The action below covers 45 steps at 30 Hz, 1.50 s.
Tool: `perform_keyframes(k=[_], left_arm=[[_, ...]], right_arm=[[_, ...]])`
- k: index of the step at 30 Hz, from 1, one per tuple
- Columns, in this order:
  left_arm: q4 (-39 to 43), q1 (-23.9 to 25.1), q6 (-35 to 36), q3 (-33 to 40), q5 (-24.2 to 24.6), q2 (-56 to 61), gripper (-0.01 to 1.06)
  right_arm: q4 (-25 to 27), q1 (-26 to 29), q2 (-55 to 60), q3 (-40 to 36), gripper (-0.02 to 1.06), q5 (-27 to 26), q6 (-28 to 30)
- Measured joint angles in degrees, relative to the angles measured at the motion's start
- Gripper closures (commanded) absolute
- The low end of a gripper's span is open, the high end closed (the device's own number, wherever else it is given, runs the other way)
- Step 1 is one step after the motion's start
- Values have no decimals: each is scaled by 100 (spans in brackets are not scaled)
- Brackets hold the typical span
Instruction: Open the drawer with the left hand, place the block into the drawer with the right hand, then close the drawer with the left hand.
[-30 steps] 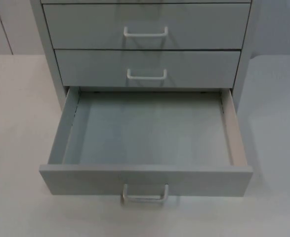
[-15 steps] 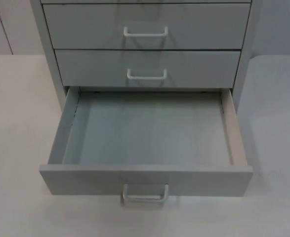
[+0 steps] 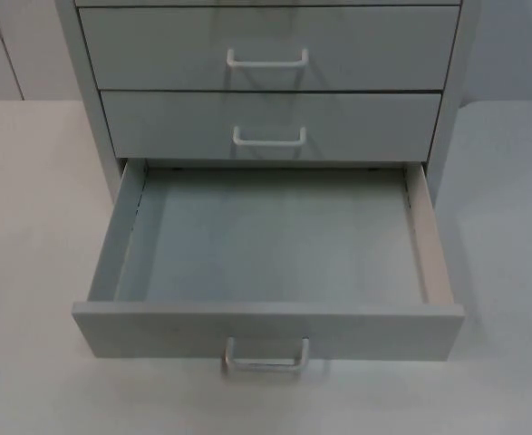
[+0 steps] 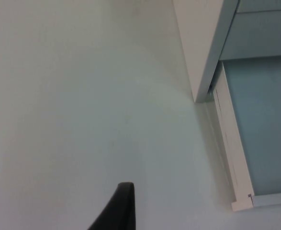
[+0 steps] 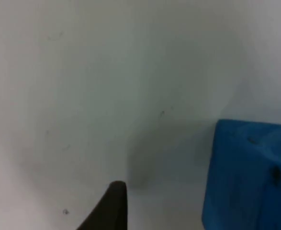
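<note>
Top view: bottom drawer [image 3: 270, 240] pulled open, empty, centre frame; left wrist view: left hand [image 4: 118, 208] over bare bench [image 4: 83, 96] beside drawer, opening unclear; right wrist view: blue block [image 5: 248, 175] just beside right hand [image 5: 112, 206], grip unclear, nothing visibly held.

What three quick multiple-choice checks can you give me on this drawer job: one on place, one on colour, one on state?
1. Where does the blue block lie?
A. on the white table
B. inside the bottom drawer
C. on top of the cabinet

2. What colour is the block?
A. red
B. blue
C. yellow

3. How does the bottom drawer stand?
A. shut
B. pulled out, nothing inside
C. pulled out, block inside

Answers:
1 A: the right wrist view shows it on the table beside the right hand's fingertip.
2 B: it is plainly blue.
3 B: the top view shows its bare floor; the upper two drawers are shut.
</note>
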<state>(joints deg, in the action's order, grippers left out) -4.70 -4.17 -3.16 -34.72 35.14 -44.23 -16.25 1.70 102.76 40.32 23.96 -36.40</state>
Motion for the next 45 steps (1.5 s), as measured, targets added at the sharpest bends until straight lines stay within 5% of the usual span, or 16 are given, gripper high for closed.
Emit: perform_keyframes(k=[3,7,8,12,13,16,23,33,45], left_arm=[[0,0,0,0,0,0,0],[0,0,0,0,0,0,0],[0,0,0,0,0,0,0],[0,0,0,0,0,0,0],[0,0,0,0,0,0,0],[0,0,0,0,0,0,0],[0,0,0,0,-10,0,0],[0,0,0,0,-10,0,0],[-22,0,0,0,-82,0,0]], right_arm=[[0,0,64,0,5,-11,0],[-83,0,64,0,33,-21,-25],[-107,0,64,0,33,-21,-54],[-146,0,64,0,75,-21,-93],[-171,0,64,0,75,-21,-117],[-279,0,64,0,104,-8,-131],[-515,0,-363,0,105,203,-120],[-576,0,-2096,0,105,1183,520],[-114,0,-4035,0,105,1903,1126]])
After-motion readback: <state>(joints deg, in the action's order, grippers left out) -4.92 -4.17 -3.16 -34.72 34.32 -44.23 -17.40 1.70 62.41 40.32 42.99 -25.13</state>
